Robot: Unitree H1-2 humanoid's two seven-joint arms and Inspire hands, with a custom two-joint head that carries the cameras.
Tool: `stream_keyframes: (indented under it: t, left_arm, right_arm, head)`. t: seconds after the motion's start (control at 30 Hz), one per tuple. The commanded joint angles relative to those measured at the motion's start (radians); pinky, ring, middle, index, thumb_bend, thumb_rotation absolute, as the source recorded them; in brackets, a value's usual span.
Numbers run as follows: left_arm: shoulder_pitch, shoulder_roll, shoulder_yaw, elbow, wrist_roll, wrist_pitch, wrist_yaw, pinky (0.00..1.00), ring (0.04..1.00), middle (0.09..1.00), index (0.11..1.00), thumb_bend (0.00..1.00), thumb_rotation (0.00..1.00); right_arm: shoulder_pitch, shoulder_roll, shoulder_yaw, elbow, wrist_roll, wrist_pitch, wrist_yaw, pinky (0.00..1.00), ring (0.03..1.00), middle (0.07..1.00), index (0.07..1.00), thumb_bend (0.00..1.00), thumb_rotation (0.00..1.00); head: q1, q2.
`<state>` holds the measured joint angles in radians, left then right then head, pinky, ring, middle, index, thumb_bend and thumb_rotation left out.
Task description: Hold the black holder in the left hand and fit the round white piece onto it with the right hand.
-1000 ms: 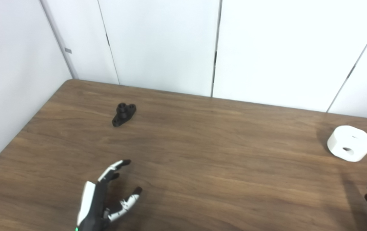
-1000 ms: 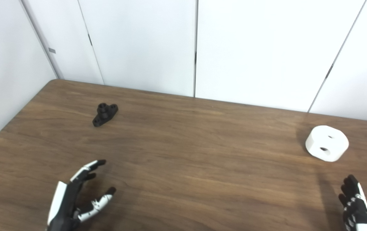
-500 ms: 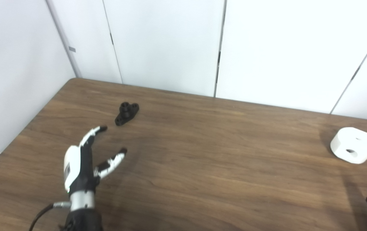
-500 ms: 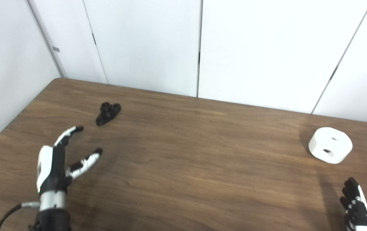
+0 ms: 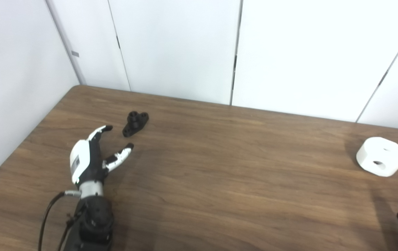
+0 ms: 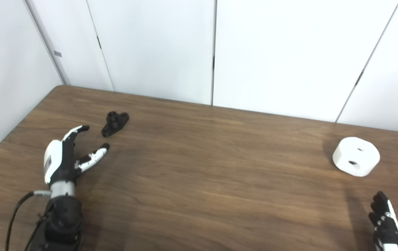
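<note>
Left hand (image 5: 89, 157) open beside the black holder (image 5: 135, 123), nothing gripped.

The left hand is out over the wooden table (image 5: 219, 174), fingers and thumb spread wide, holding nothing; its fingertips sit just short of the black holder, near it but not touching. The holder lies flat on the table toward the far left corner, its raised collar pointing up. Way over on the right side, well apart from all that, the round white piece (image 6: 356, 156) rests on the table, holes showing in its top and side. The right hand (image 6: 387, 223) pokes in at the bottom right corner, fingers pointing up and apart, empty, with clear table between it and the white piece. White wall panels (image 5: 178, 45) stand behind the table.
</note>
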<state>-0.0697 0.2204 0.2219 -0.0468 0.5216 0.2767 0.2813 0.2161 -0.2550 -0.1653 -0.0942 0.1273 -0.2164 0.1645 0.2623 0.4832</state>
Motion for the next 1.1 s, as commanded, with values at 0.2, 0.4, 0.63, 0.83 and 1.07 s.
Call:
stream_keyframes:
  t: [0.2, 0.4, 0.63, 0.83, 1.07]
  left_arm:
    - [-0.136, 0.064, -0.005, 0.138, 0.029, 0.002, 0.070, 0.82, 0.901, 0.875, 0.779, 0.81, 0.28]
    - [-0.196, 0.104, -0.040, 0.226, 0.052, 0.016, 0.083, 0.84, 0.905, 0.871, 0.768, 0.82, 0.28]
    - [-0.253, 0.155, -0.115, 0.304, 0.085, 0.054, 0.078, 0.97, 0.926, 0.875, 0.755, 0.85, 0.33]
    - [-0.275, 0.166, -0.155, 0.315, 0.088, 0.094, 0.062, 1.00, 0.936, 0.881, 0.743, 0.86, 0.35]
    - [-0.287, 0.164, -0.183, 0.314, 0.084, 0.128, 0.043, 1.00, 0.941, 0.885, 0.714, 0.86, 0.31]
  right_arm:
    - [0.053, 0.047, 0.026, 0.100, -0.006, -0.013, -0.008, 1.00, 1.000, 1.000, 1.000, 0.58, 1.00]
    - [0.058, 0.047, 0.028, 0.091, -0.011, -0.006, -0.009, 1.00, 1.000, 1.000, 1.000, 0.58, 1.00]
    - [0.065, 0.050, 0.028, 0.082, -0.020, -0.003, -0.012, 1.00, 1.000, 0.993, 1.000, 0.57, 1.00]
    - [0.066, 0.054, 0.026, 0.084, -0.015, -0.014, -0.010, 1.00, 1.000, 0.987, 0.995, 0.56, 1.00]
    - [0.069, 0.055, 0.028, 0.081, -0.013, -0.020, -0.008, 1.00, 1.000, 0.985, 0.992, 0.54, 1.00]
  head:
    - [-0.009, 0.004]
    - [-0.015, 0.006]
    - [-0.018, 0.009]
    - [-0.020, 0.014]
    - [-0.024, 0.016]
